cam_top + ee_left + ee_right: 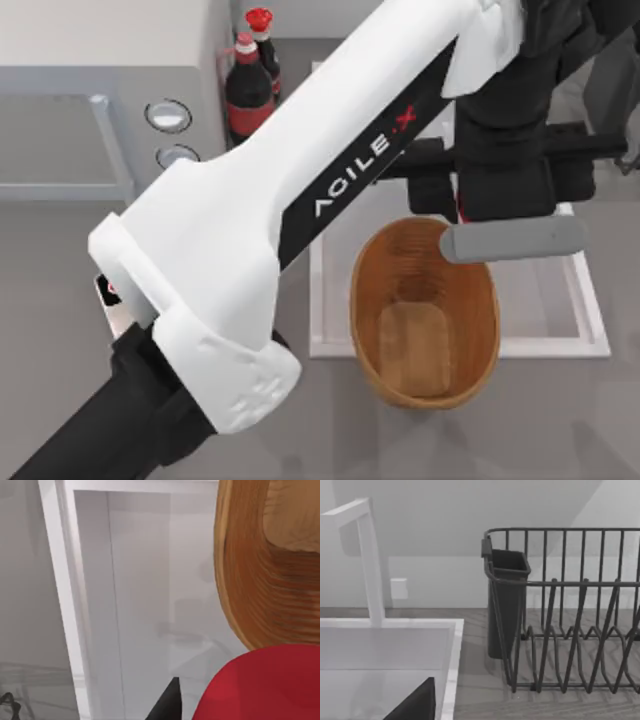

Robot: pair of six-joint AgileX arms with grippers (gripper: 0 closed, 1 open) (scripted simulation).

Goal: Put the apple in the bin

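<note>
Left hand (pixel 470 215) over sink, at bin's far rim, clamped on apple (pixel 262 685); dark fingertip (pixel 167 702) just beside red fruit in left wrist view. Apple above sink (pixel 135 580), just beside bin (pixel 425 315) wall. Bin sits in sink, bottom bare. Right hand: cannot tell; right wrist view faces faucet (pixel 367 560) and dish rack (pixel 570 610). Bottles (pixel 250 85) and microwave (pixel 90 110) at bench's far left.

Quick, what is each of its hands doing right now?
Left gripper: closed on the apple, beside the bin.
Right gripper: cannot be told.
</note>
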